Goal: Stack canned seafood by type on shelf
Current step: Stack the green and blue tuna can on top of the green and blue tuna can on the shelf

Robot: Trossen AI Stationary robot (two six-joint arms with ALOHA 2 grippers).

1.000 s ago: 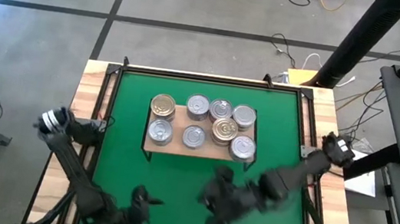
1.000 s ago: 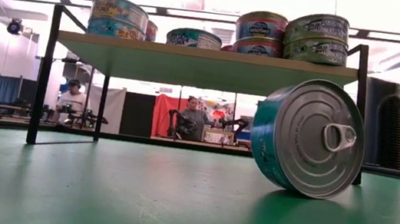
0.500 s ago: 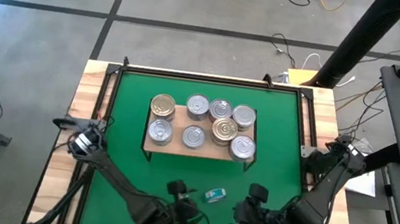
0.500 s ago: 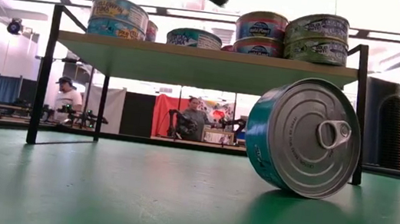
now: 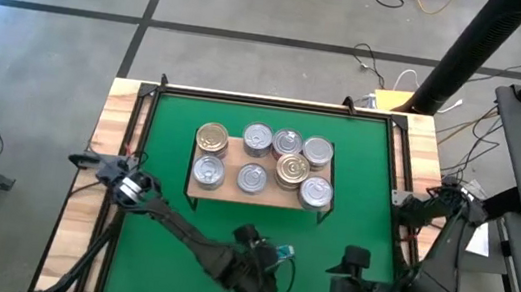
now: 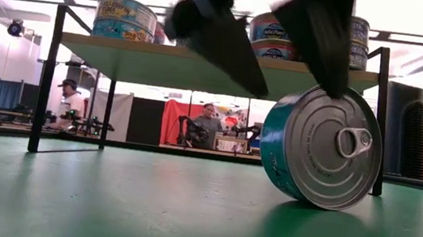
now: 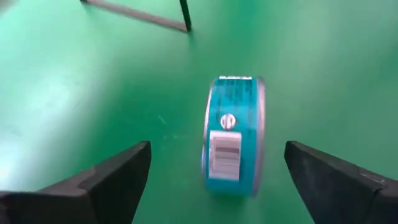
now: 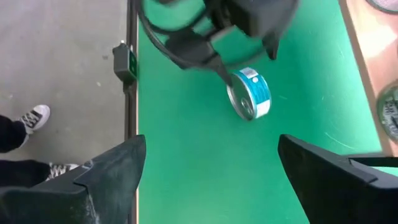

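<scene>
On the green mat (image 5: 162,204) that covers the worktop, 1 teal-labelled tin (image 6: 324,146) stands on its edge, its silver pull-tab lid facing the low camera, in front of the shelf (image 5: 225,184) and apart from it. The left gripper (image 7: 214,177) is over this tin with its fingers (image 7: 102,180) spread wide, 1 on each side of the tin and neither touching it in the wrist view; it holds nothing. The right gripper (image 8: 208,177) is near the front edge of the mat, well apart from the tin, its jaws also wide and empty. On the shelf, 8 tins show from above in 2 rows, 2 of them with gold lids (image 5: 211,138) and the rest silver (image 5: 257,139); the low view shows some of them stacked 2 high.
</scene>
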